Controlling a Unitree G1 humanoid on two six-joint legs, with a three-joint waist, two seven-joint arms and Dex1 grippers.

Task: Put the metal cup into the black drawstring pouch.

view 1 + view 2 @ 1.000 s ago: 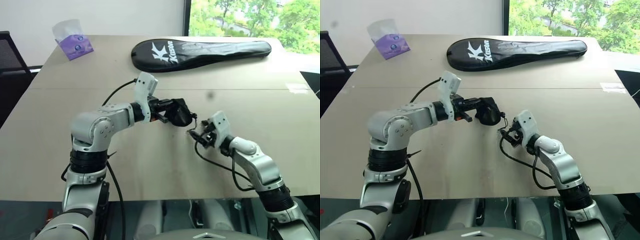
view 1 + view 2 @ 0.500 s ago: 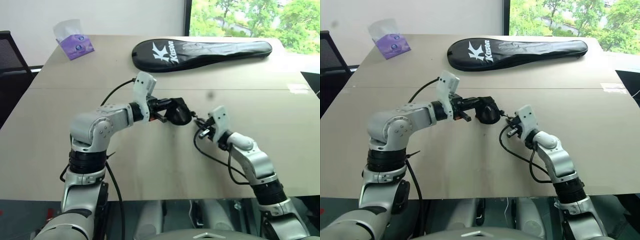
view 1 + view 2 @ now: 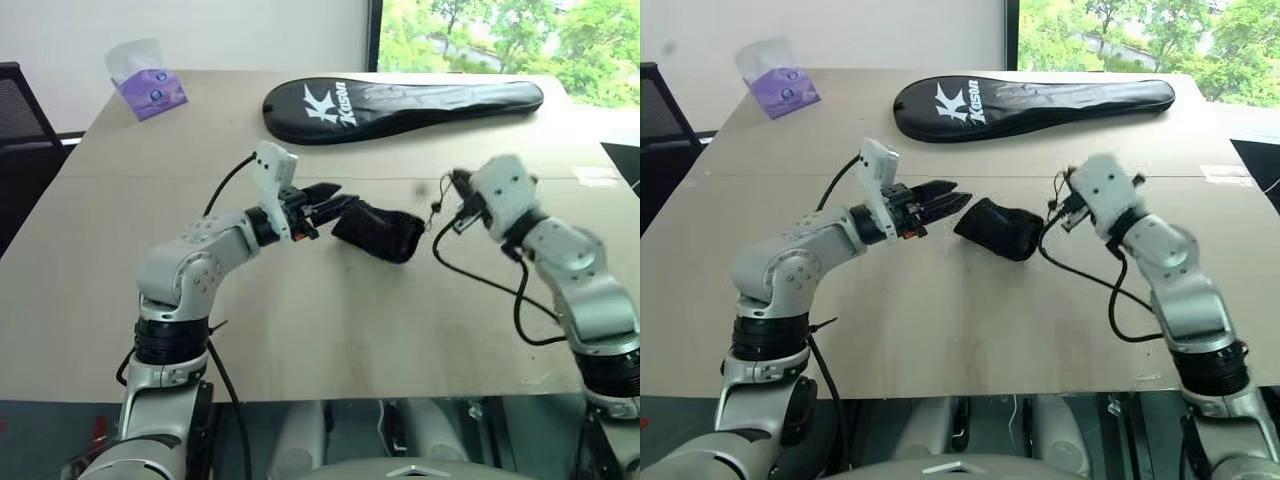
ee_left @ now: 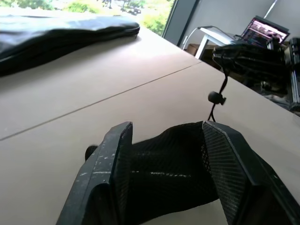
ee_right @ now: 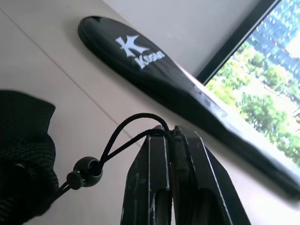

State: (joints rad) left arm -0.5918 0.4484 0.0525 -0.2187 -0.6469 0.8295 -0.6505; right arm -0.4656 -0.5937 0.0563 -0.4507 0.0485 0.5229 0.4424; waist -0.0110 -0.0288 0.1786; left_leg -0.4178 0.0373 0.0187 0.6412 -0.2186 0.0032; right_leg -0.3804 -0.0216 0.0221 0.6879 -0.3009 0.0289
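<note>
Pouch, black drawstring [image 3: 378,231]: soft matte fabric, hanging bulged above the middle of the counter [image 3: 300,330], between the two arms. Cord [image 5: 123,136] and round toggle [image 5: 84,169] run from its right end up to the right tool.

Cup, metal: no bare steel to be seen anywhere on the counter. Pouch looks plump, so the cup is probably already inside, though the fabric hides the contents and this cannot be confirmed.

Left tool [image 3: 325,197]: left of centre in the head view, black fingers parted to a moderate gap. Wrist view shows the pouch fabric lying between and just past the fingers; whether they press it cannot be told.

Right tool [image 5: 169,136]: right of centre in the head view, raised off the counter, fingers pressed tight together on the loop of the drawstring cord.

Racket cover [image 3: 400,103]: long, black, white lettering, along the upper edge of the frame, well apart from the work. Tissue pack [image 3: 146,80]: purple, upper left corner.

Progress, by judgement: insertion appears complete; current step reads as drawing the cord to cinch the mouth. Remaining: finish the pull, let go of the cord, leave the pouch resting on the counter.
</note>
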